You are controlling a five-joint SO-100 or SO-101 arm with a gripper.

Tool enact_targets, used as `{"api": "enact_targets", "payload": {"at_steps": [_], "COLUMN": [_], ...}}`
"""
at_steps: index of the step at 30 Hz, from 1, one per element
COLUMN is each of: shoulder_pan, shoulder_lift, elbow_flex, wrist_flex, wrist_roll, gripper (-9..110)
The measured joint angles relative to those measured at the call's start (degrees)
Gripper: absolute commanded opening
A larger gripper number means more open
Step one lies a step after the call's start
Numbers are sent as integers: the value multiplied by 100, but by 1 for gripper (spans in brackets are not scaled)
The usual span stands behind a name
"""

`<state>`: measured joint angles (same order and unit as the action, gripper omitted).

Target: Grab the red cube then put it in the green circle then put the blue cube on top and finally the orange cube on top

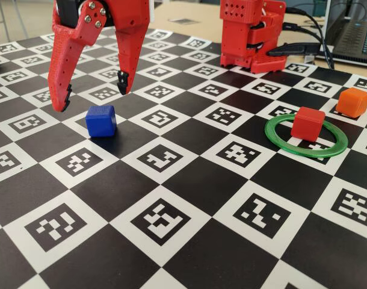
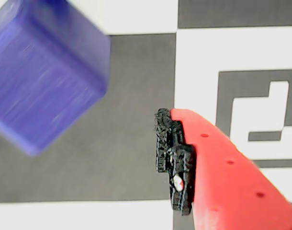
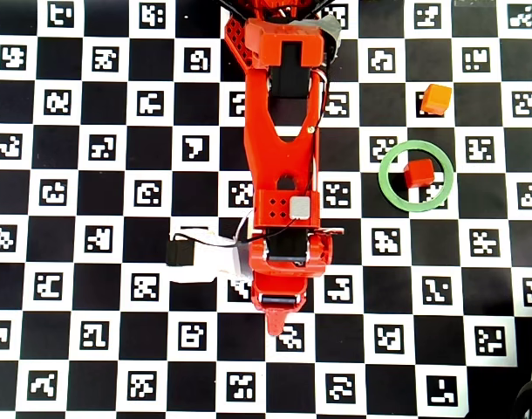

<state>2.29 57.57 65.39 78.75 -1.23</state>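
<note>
The blue cube sits on the chequered mat at the left of the fixed view. My red gripper hangs just above and behind it, open, with one finger to each side and nothing between them. In the wrist view the blue cube is blurred at the upper left, apart from the one black-padded fingertip that shows. The red cube rests inside the green circle at the right. The orange cube lies just behind the circle. From overhead, my arm hides the blue cube; the red cube, green circle and orange cube show.
The mat is a black and white board of printed markers. The arm's red base stands at the back with cables, and a laptop lies behind the mat at the far right. The wrist camera juts out left of the arm in the overhead view.
</note>
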Motion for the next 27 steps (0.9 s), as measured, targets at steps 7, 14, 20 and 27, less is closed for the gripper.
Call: {"api": "enact_targets", "payload": {"at_steps": [7,14,20,27], "shoulder_pan": [44,62,62,62], "shoulder_lift": [-9,-9,-9,-9], "elbow_flex": [659,703,703,703], "wrist_flex": [-712,-958,-984,-984], "wrist_roll": [9,-18,-9,308], "gripper": [45,45,45,43]}}
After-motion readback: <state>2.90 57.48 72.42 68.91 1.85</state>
